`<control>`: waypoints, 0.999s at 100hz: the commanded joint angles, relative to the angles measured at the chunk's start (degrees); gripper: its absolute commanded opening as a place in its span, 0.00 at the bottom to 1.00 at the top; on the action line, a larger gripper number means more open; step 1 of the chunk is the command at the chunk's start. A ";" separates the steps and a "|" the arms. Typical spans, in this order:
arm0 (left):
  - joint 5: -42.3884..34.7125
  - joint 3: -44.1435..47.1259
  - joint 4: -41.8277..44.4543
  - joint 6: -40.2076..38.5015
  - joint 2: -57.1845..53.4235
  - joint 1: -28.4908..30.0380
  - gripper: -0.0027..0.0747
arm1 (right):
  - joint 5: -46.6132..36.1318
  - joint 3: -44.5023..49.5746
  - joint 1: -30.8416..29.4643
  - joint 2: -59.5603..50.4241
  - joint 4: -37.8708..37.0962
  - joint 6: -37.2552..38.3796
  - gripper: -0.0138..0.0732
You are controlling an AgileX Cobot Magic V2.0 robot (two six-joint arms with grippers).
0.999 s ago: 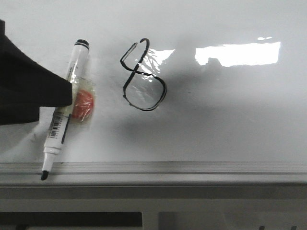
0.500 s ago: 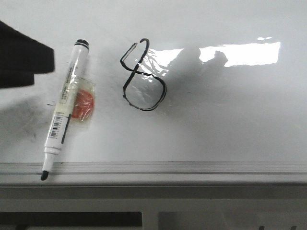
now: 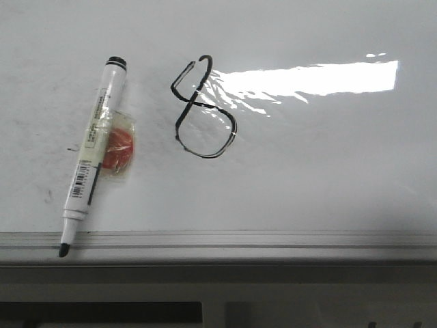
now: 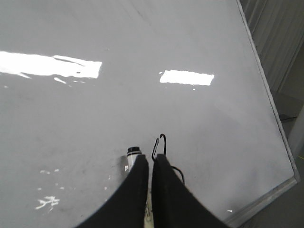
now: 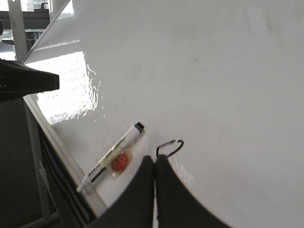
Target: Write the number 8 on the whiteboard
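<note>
The number 8 (image 3: 203, 109) is drawn on the whiteboard (image 3: 328, 171), just right of the uncapped marker (image 3: 92, 157), which lies flat, tip on the grey edge rail (image 3: 273, 239). Writing is judged finished; the retreat should be kept high so ink is not smeared. Left gripper (image 4: 151, 164) and right gripper (image 5: 155, 164) fingers are pressed together, nothing held. Compared with a second ago, the dark arm is gone from the front view's left edge; the marker is unmoved.

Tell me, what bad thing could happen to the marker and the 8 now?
The marker lies uncapped with its tip over the grey edge rail; it might dry out or roll off. The number 8 is fresh ink, so a passing arm could smear it across the whiteboard.
</note>
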 commanded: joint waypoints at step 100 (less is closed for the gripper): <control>-6.64 4.56 0.84 0.35 -7.01 6.16 0.01 | -5.67 8.61 -0.19 -12.39 -0.80 -0.80 0.09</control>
